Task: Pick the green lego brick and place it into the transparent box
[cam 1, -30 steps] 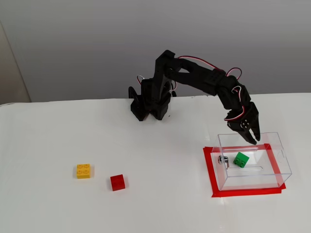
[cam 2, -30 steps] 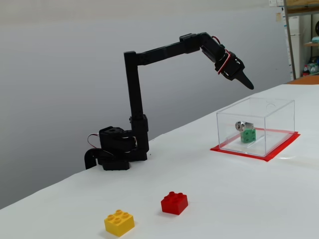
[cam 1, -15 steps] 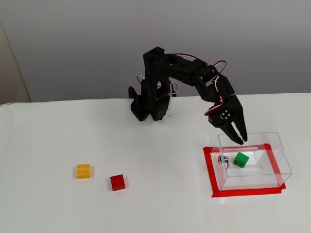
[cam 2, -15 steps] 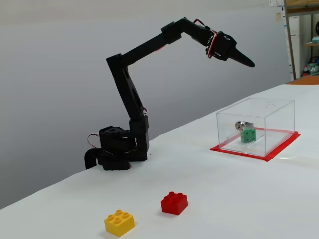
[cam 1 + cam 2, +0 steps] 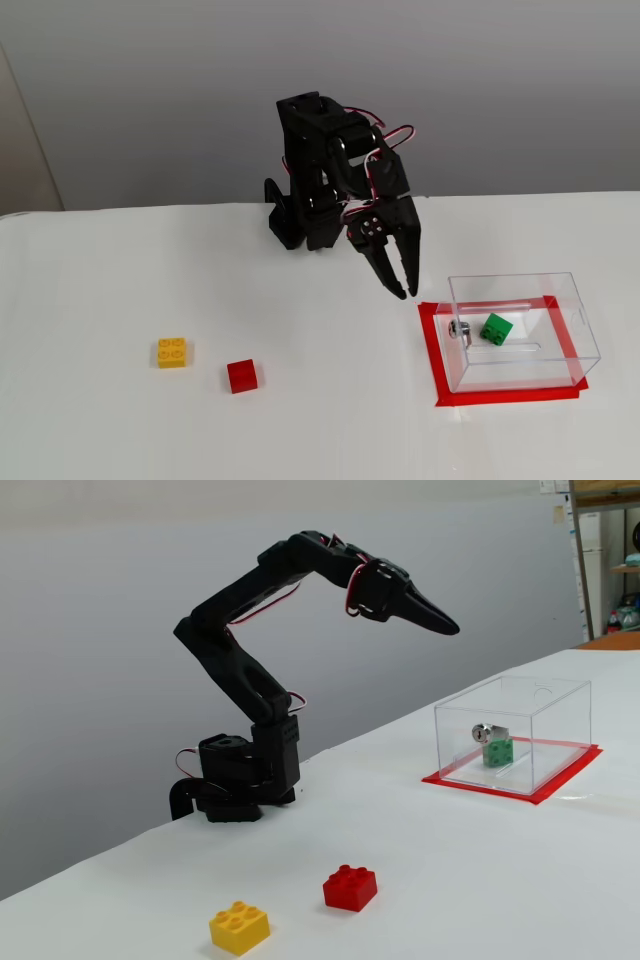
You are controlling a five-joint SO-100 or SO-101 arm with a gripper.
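The green lego brick lies inside the transparent box, near its left wall and beside the small metal fitting. In the other fixed view the brick shows through the clear wall of the box. My black gripper hangs in the air up and to the left of the box, tips pointing down, jaws together and empty. In the side-on fixed view the gripper is well above the box and left of it.
The box stands on a red tape frame on the white table. A yellow four-stud brick and a red brick lie at the front left, far from the arm. The arm's base sits at the table's back edge.
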